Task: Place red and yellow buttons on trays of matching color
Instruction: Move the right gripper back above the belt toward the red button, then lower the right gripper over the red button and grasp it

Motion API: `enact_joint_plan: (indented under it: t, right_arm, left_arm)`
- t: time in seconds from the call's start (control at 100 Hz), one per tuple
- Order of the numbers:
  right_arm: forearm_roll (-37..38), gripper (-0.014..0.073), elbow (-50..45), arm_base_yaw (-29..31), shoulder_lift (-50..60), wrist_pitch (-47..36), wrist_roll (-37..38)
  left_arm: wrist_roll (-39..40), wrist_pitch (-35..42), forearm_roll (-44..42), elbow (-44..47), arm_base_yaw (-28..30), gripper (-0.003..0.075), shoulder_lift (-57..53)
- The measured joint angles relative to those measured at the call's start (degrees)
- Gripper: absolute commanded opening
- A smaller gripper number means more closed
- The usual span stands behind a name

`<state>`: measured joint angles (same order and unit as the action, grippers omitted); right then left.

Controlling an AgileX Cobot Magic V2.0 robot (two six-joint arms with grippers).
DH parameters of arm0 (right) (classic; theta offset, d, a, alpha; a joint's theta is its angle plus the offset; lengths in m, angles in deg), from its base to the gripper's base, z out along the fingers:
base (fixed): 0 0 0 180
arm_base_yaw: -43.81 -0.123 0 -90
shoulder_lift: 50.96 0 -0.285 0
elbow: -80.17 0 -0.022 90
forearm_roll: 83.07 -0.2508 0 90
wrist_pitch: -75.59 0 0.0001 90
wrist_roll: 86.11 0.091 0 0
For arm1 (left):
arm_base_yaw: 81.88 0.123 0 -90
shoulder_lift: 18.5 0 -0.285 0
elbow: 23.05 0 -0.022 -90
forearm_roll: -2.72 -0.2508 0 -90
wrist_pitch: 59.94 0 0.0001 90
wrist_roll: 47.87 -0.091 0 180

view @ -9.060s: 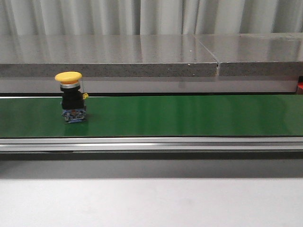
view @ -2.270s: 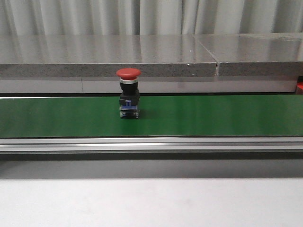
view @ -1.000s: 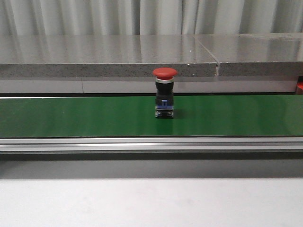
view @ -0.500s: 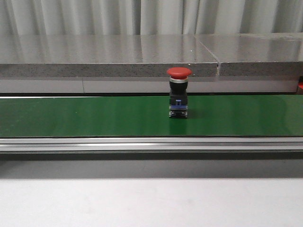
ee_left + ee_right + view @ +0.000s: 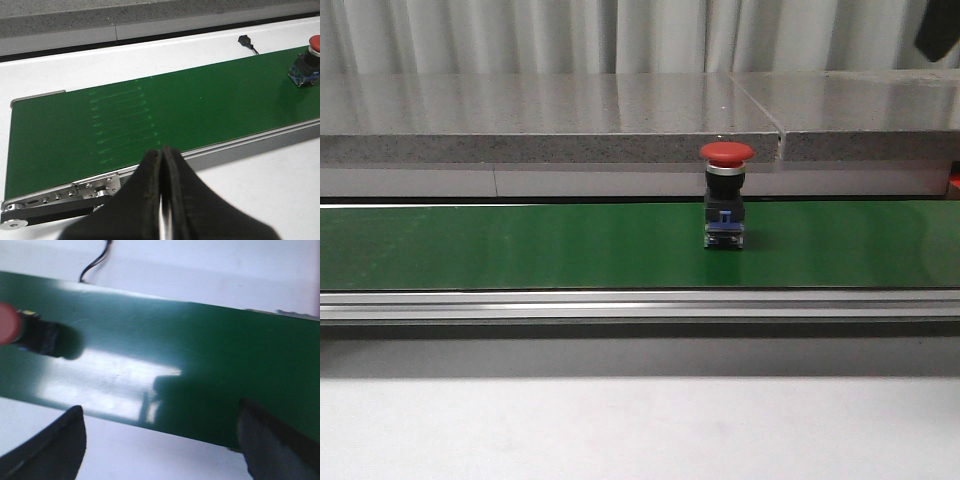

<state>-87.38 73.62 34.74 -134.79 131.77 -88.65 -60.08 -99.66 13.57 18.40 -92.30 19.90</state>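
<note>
A red button (image 5: 727, 152) with a black body and blue base stands upright on the green conveyor belt (image 5: 520, 245), right of centre. The left wrist view has the red button (image 5: 311, 46) at the belt's far end, well away from my left gripper (image 5: 162, 165), which is shut with nothing in it. In the right wrist view the red button (image 5: 15, 330) is blurred at the edge; my right gripper (image 5: 160, 435) is open and empty above the belt (image 5: 210, 365). A dark piece of the right arm (image 5: 938, 28) shows at the front view's top right corner. No yellow button or trays are in view.
A grey stone ledge (image 5: 620, 120) runs behind the belt, and an aluminium rail (image 5: 640, 303) along its front. White table surface (image 5: 640, 430) lies in front. A black cable plug (image 5: 245, 41) rests on the table beyond the belt.
The red button has ridden the belt steadily to the right. The yellow button seen long before is gone from view. A dark part of the right arm has entered the top right corner.
</note>
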Motion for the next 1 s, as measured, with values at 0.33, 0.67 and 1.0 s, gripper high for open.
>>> enact_joint_plan:
  t: [0.33,0.67,1.0]
  right_arm:
    - [-6.1,0.0614,7.2,-5.1,-12.9,5.9,-14.8]
    - [-11.7,0.0614,13.5,-5.2,-23.0,7.8,-21.9]
    - [-13.1,0.0419,15.4,-5.5,-28.6,4.3,-23.8]
  left_arm:
    - [0.0,0.0,0.0,0.0,0.0,-0.0021,0.0]
    - [0.0,0.0,0.0,0.0,0.0,-0.0021,0.0]
    - [0.0,0.0,0.0,0.0,0.0,-0.0021,0.0]
